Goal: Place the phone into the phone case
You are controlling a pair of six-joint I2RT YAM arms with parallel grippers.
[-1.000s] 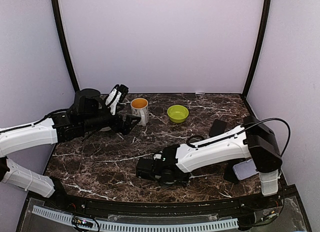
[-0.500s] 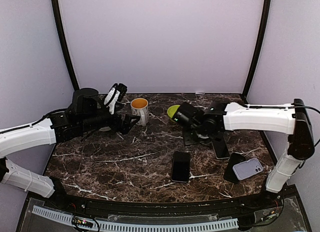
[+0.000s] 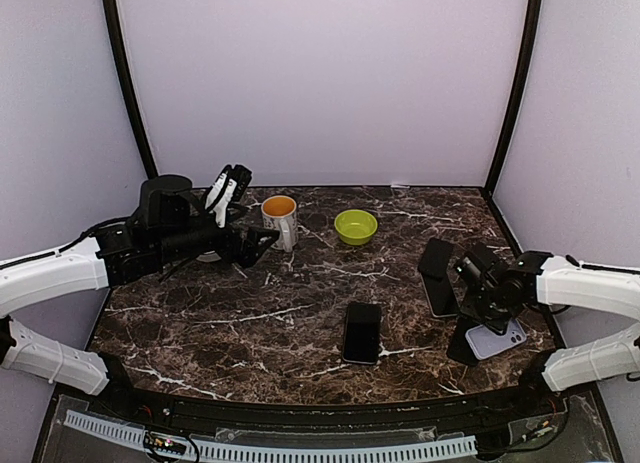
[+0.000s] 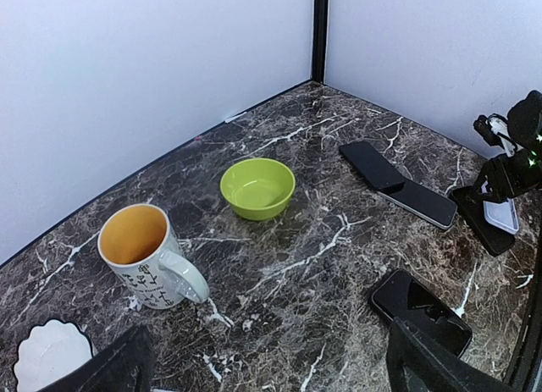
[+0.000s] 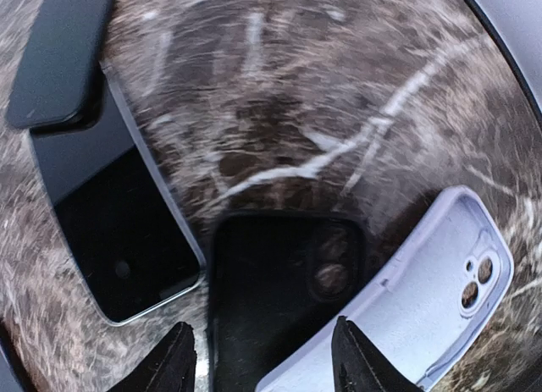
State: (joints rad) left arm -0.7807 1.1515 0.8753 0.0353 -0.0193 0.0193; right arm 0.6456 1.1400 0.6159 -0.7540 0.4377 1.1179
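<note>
Phone [image 3: 361, 332] is a plain black slab, flat on the marble table [image 3: 250, 323], apart from the lilac phone case [image 3: 498, 337]. Left gripper [image 4: 269, 371] and right gripper [image 5: 261, 367] both gape empty.

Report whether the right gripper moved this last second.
Yes: the right gripper swung from the green bowl's left to its right, near the lilac case.

My workplace looks like a lab test booth: plain pale walls [image 3: 320, 83], black corner posts [image 3: 132, 93], one marbled table [image 3: 290, 288].
</note>
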